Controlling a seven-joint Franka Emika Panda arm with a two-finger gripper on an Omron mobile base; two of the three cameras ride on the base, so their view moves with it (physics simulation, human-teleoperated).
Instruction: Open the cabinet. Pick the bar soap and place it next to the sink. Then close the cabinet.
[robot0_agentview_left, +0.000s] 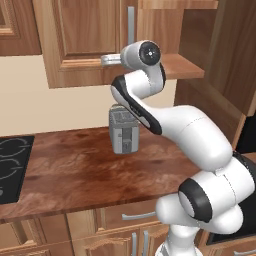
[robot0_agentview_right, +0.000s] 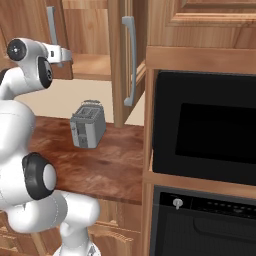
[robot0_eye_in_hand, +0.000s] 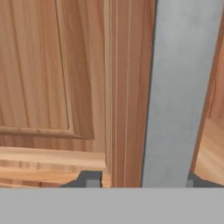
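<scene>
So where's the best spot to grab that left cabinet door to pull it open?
By its long vertical grey bar handle, near the lower end. It stands proud of the left door, so two fingers can straddle it from the front, one on each side. In the hand view, the gripper is placed just so, a fingertip either side of the bar. The right door already stands open.

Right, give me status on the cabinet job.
Pincer open around left door's handle. Cabinet right door open, left shut. Toaster on counter below, clear.
</scene>
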